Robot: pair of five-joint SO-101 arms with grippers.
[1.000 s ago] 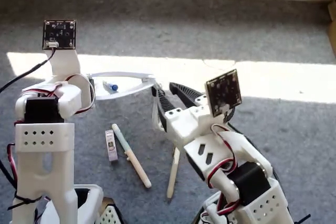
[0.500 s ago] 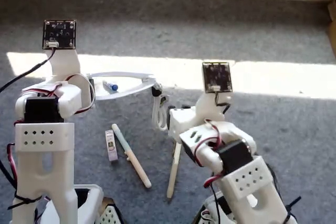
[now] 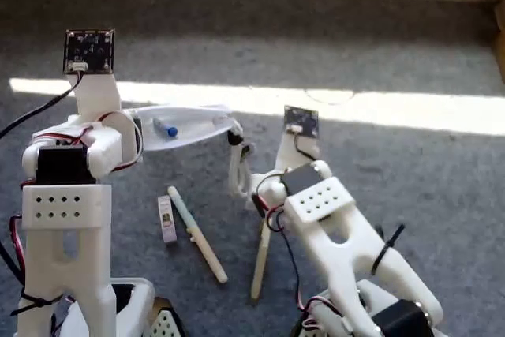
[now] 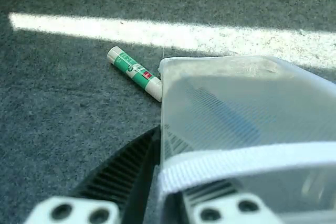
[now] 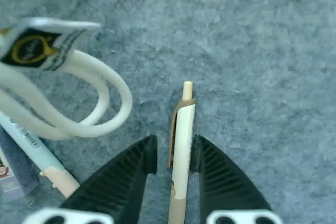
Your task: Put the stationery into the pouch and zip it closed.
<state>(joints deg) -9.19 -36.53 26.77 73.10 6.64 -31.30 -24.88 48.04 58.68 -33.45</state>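
My left gripper [image 4: 160, 182] is shut on the white-banded edge of the translucent pouch [image 4: 247, 108], holding it off the carpet. In the high view the pouch [image 3: 189, 124] has a blue item [image 3: 166, 128] inside. Its white loop strap [image 3: 235, 167] hangs from its right end. My right gripper [image 5: 174, 140] is down at the carpet and open. A finger stands on each side of the cream pen [image 5: 181, 145], with a narrow gap on one side. A teal-and-cream pen [image 3: 197, 234] and a small eraser [image 3: 166, 219] lie between the arms.
A green-and-white tube [image 4: 134, 72] lies on the carpet beside the pouch. The strap [image 5: 79, 103] and the pouch's tag [image 5: 42, 45] hang close to my right gripper. A band of sunlight [image 3: 394, 108] crosses the grey carpet.
The right arm has turned and dropped its wrist over the cream pen, and its fingers now straddle the pen. The left arm has kept its hold on the pouch.
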